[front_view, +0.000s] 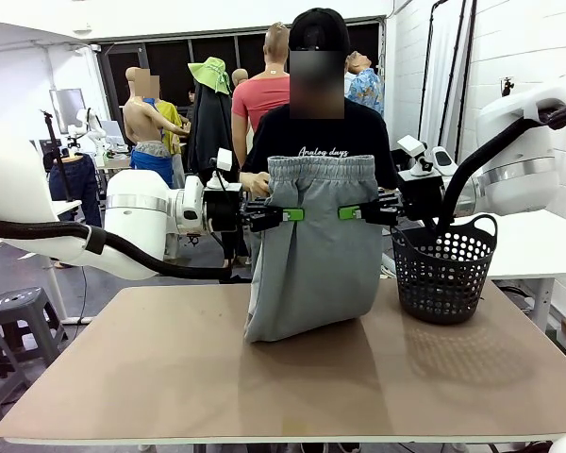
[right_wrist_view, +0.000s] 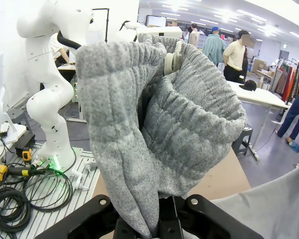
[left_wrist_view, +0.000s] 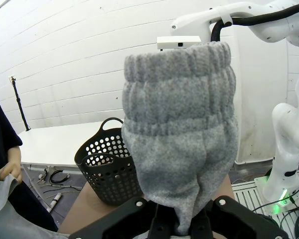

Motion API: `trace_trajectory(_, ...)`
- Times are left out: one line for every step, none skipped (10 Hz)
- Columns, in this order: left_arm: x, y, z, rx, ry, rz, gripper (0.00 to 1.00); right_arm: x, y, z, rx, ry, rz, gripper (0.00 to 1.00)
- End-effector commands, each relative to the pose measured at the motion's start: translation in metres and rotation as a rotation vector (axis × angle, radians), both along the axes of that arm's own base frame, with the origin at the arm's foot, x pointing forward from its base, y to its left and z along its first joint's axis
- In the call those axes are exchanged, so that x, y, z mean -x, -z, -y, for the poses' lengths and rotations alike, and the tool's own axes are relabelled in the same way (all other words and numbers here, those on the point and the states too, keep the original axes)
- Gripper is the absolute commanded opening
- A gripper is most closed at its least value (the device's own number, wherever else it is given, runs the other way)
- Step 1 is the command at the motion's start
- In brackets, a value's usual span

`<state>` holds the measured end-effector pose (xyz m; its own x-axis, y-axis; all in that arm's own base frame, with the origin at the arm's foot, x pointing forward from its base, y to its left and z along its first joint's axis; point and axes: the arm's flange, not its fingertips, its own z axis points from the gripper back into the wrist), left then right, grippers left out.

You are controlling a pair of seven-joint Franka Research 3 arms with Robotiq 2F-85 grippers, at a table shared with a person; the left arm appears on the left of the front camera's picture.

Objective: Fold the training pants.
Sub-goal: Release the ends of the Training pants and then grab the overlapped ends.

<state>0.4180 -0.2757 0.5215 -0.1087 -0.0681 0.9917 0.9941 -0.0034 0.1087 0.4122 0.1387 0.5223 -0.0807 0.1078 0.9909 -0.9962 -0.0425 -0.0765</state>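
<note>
- Currently held: training pants (front_view: 311, 250), hung upright between my two arms, waistband on top, lower end resting on the table (front_view: 170, 368). I judge this lets the cloth drop flat for folding.
- My left gripper (front_view: 289, 214): jaws pinching the fabric just under the waistband.
- My right gripper (front_view: 350, 212): likewise clamped on the pants, opposite side.
- Person's hand (front_view: 256, 183): behind the pants, holding another part of the cloth.
- Black basket (front_view: 443, 269): on the table, just beside the pants on my right.

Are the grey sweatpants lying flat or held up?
Held up: the left tool and right tool pinch the light grey soft sweatpants; their bottom touches the table.
</note>
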Motion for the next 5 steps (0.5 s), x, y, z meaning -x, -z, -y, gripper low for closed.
trace_trajectory(0.0000,-0.0029,0.0003,0.023,-0.013,0.009,0.00,0.0029,-0.0004,-0.0009,-0.027,0.004,0.004,0.00)
trace_trajectory(0.0000,-0.0029,0.0003,0.023,-0.013,0.009,0.00,0.0029,-0.0004,-0.0009,-0.027,0.004,0.004,0.00)
trace_trajectory(0.0000,-0.0029,0.0003,0.023,-0.013,0.009,0.00,0.0029,-0.0004,-0.0009,-0.027,0.004,0.004,0.00)
trace_trajectory(0.0000,-0.0029,0.0003,0.023,-0.013,0.009,0.00,0.0029,-0.0004,-0.0009,-0.027,0.004,0.004,0.00)
trace_trajectory(0.0000,-0.0029,0.0003,0.023,-0.013,0.009,0.00,0.0029,-0.0004,-0.0009,-0.027,0.004,0.004,0.00)
